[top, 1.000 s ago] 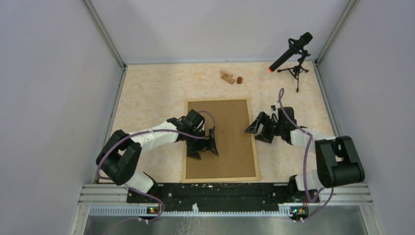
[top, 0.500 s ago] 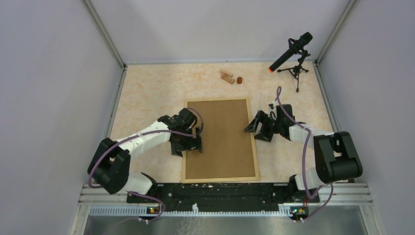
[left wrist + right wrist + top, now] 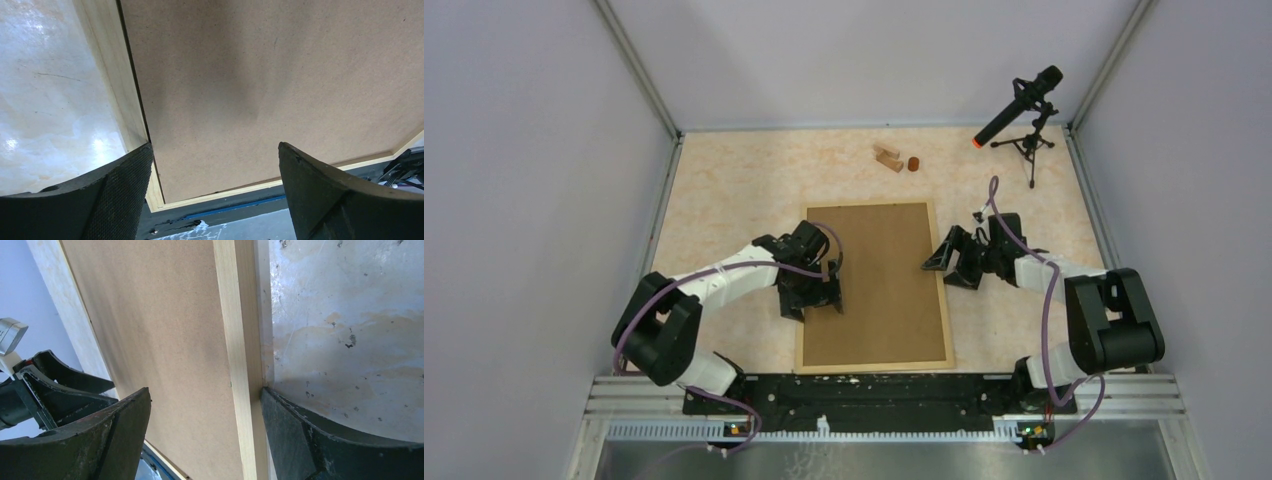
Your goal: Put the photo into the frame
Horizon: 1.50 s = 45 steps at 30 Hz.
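The frame point(image 3: 948, 330) lies face down in the middle of the table, its pale wood rails around a brown backing board point(image 3: 889, 280). The sunflower photo is not in view. My left gripper point(image 3: 815, 302) is open over the frame's left rail point(image 3: 112, 75), one finger outside it, one over the board point(image 3: 260, 75). My right gripper point(image 3: 950, 266) is open at the frame's right rail point(image 3: 240, 340); its outer finger point(image 3: 320, 440) touches the rail's outer side, the other hangs over the board point(image 3: 155, 340).
Small wooden blocks point(image 3: 887, 156) and a small brown cylinder point(image 3: 914, 164) lie at the back. A microphone on a tripod point(image 3: 1024, 110) stands at the back right. The black base rail point(image 3: 864, 388) runs along the frame's near edge.
My left gripper has moved slightly left from over the left part of the board to the frame's left rail. The right gripper and the frame have barely moved.
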Each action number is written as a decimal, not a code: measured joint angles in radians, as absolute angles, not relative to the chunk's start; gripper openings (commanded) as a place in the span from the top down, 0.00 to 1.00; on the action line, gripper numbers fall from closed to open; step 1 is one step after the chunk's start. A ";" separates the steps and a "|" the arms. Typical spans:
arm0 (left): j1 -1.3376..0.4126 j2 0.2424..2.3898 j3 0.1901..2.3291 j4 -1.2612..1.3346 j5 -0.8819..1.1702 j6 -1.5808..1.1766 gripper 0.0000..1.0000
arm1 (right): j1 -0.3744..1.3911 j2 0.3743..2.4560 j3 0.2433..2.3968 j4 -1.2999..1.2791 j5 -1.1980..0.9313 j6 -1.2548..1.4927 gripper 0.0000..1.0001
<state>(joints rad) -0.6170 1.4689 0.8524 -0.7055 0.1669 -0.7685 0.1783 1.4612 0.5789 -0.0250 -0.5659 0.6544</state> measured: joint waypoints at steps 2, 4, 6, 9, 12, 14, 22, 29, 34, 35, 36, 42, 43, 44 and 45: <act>-0.616 1.469 0.852 -0.705 0.168 -0.768 0.02 | 0.178 1.461 0.579 -0.025 -0.566 0.654 0.19; -0.616 1.469 0.850 -0.701 0.173 -0.764 0.02 | 0.178 1.462 0.579 -0.024 -0.567 0.654 0.19; -0.610 1.469 0.846 -0.694 0.187 -0.754 0.03 | 0.178 1.464 0.579 -0.022 -0.569 0.654 0.20; -0.573 1.449 0.815 -0.664 0.246 -0.737 0.05 | 0.176 1.470 0.582 -0.020 -0.579 0.655 0.20; -0.522 1.411 0.758 -0.606 0.321 -0.731 0.06 | 0.172 1.480 0.583 -0.003 -0.585 0.654 0.20; -0.493 1.388 0.722 -0.563 0.385 -0.731 0.06 | 0.169 1.487 0.583 0.024 -0.582 0.654 0.20; -0.471 1.355 0.663 -0.448 0.500 -0.738 0.05 | 0.165 1.520 0.577 0.162 -0.543 0.656 0.20; -0.461 1.444 0.708 -0.464 0.545 -0.753 0.02 | 0.170 1.520 0.568 0.212 -0.500 0.663 0.20; -0.554 1.536 0.853 -0.621 0.400 -0.749 0.02 | 0.177 1.513 0.562 0.218 -0.482 0.668 0.20; -0.596 1.560 0.894 -0.665 0.340 -0.745 0.03 | 0.179 1.513 0.562 0.218 -0.479 0.670 0.20; -0.637 1.584 0.932 -0.701 0.282 -0.741 0.03 | 0.180 1.513 0.562 0.218 -0.477 0.671 0.20; -0.776 1.649 1.038 -0.790 -0.024 -0.687 0.03 | 0.191 1.513 0.564 0.205 -0.481 0.677 0.20; -0.777 1.647 1.038 -0.786 -0.062 -0.673 0.03 | 0.198 1.513 0.565 0.196 -0.491 0.679 0.20; -0.775 1.643 1.038 -0.781 -0.086 -0.657 0.03 | 0.204 1.513 0.565 0.189 -0.498 0.682 0.20; -0.772 1.634 1.038 -0.778 -0.099 -0.648 0.03 | 0.210 1.513 0.565 0.182 -0.508 0.683 0.20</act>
<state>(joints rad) -0.7715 1.6344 1.0382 -0.7776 -0.0994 -0.6476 0.2104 1.5131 0.5648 0.1818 -0.5076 0.6834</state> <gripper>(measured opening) 0.966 0.798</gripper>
